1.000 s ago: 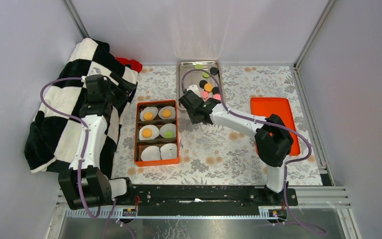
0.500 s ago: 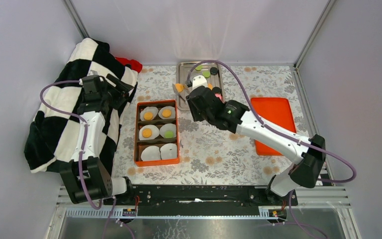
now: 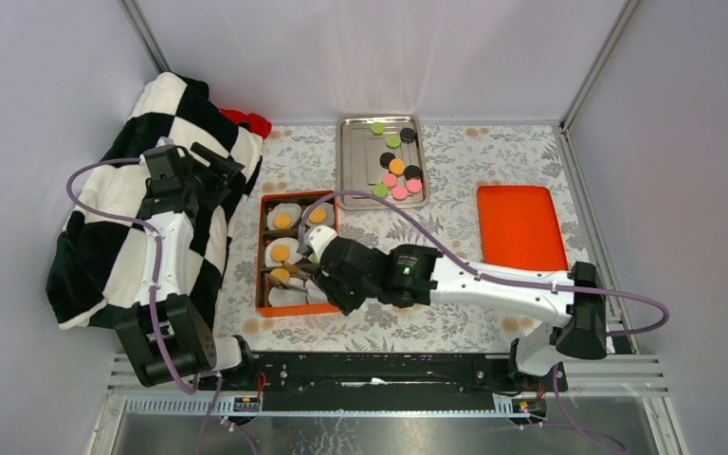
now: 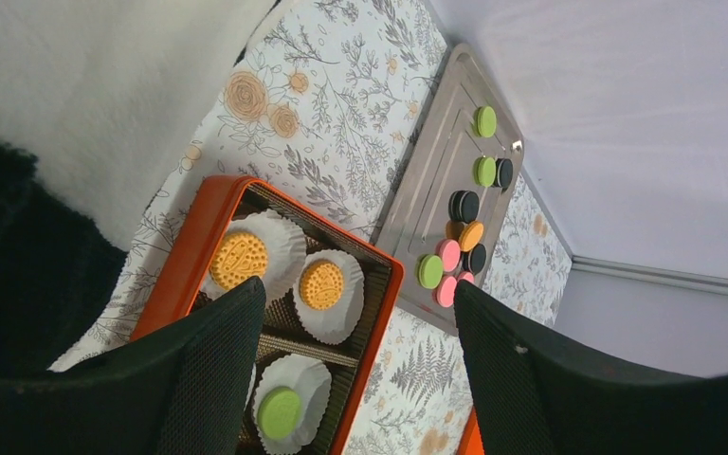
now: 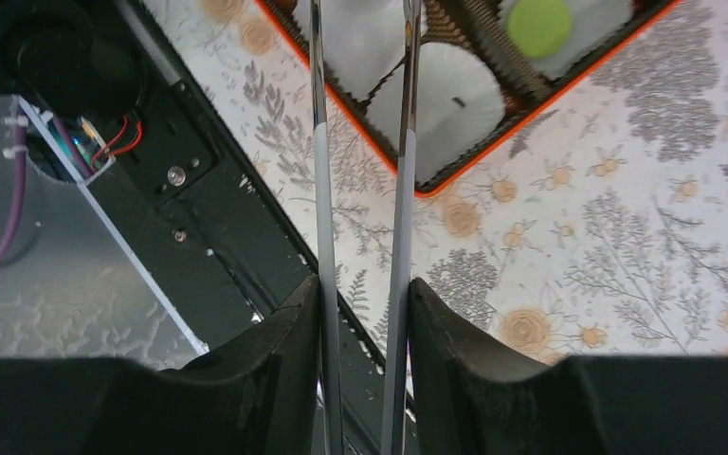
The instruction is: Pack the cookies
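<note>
My right gripper [image 3: 327, 275] is shut on metal tongs [image 3: 300, 273] and reaches over the near end of the orange box [image 3: 261, 256]. The tong tips hold an orange cookie [image 3: 281, 275] over the near-left liner. In the right wrist view the tong blades [image 5: 320, 190] run up past an empty white liner [image 5: 455, 100]; their tips are out of frame. The box's other liners hold three orange cookies and one green cookie [image 3: 322, 254]. More cookies [image 3: 396, 167] lie on the steel tray [image 3: 355, 161]. My left gripper [image 4: 360, 379] is open and empty, above the blanket.
A checkered blanket [image 3: 123, 218] covers the left side, with a red object [image 3: 246, 120] behind it. An orange lid [image 3: 521, 227] lies at the right. The black base rail [image 5: 199, 218] runs along the near edge.
My right arm swung from the steel tray to the near-left end of the box, carrying an orange cookie in the tongs. My left arm barely moved.
</note>
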You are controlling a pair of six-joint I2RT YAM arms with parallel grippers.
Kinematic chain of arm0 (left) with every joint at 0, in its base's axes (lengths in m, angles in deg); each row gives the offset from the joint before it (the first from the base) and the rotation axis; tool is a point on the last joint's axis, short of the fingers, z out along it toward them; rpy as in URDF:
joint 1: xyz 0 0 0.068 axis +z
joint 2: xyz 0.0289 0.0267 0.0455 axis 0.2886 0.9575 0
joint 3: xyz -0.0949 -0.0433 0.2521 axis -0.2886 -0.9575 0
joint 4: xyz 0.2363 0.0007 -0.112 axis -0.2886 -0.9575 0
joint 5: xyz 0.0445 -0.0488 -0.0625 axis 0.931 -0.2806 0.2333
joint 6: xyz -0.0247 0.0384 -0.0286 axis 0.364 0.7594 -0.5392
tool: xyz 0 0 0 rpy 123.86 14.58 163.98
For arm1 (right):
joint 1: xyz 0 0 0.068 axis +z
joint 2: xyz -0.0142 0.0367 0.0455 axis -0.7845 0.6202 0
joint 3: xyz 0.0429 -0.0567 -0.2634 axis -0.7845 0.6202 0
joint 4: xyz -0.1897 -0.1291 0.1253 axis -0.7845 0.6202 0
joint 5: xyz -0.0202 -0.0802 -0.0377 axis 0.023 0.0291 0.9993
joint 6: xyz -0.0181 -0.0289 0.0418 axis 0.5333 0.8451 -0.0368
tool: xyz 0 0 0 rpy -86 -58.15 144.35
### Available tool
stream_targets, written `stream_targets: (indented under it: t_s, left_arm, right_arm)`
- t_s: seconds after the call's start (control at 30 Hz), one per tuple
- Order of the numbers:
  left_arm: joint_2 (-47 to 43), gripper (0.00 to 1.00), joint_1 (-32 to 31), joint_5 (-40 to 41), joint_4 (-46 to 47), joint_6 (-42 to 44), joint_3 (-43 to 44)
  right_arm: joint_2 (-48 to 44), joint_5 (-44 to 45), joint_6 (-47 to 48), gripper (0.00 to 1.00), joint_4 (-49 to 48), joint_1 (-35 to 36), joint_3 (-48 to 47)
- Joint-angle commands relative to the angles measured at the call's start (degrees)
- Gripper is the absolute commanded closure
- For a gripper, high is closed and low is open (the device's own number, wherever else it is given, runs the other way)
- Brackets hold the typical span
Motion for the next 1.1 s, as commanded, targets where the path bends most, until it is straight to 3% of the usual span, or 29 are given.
stream_targets:
  t_s: [0.0, 0.2, 0.3, 0.47, 0.67, 0.9, 1.07]
  left_arm:
    - [-0.6, 0.23, 0.4, -1.3, 0.9, -0.1, -0.7]
    - [-1.2, 0.23, 0.4, -1.0, 0.6, 0.7, -1.0]
    - [-1.4, 0.23, 0.4, -0.9, 0.5, 1.2, -1.1]
    - [-1.5, 0.23, 0.4, -1.4, 0.5, 1.8, -1.2]
    - [-2.4, 0.22, 0.4, -2.4, 1.7, 2.0, -1.6]
    - [-3.8, 0.22, 0.4, -2.8, 1.9, 2.1, -1.3]
    - [-4.4, 0.22, 0.4, -3.0, 1.8, 1.8, -1.2]
  right_arm:
    - [2.5, -2.0, -0.5, 1.0, -1.9, 2.2, 0.1]
    - [5.5, -2.0, -0.9, 0.99, -3.7, 2.6, 1.0]
    - [6.7, -2.7, -2.0, 0.94, -4.1, 2.7, 1.8]
    - [5.5, -3.9, -3.8, 0.67, -5.8, 3.1, 4.5]
    - [3.4, -3.9, -4.6, 0.55, -8.6, 3.3, 8.6]
    - [3.0, -3.4, -4.5, 0.5, -10.6, 3.3, 10.1]
    - [1.9, -1.7, -4.2, 0.55, -11.6, 3.3, 11.7]
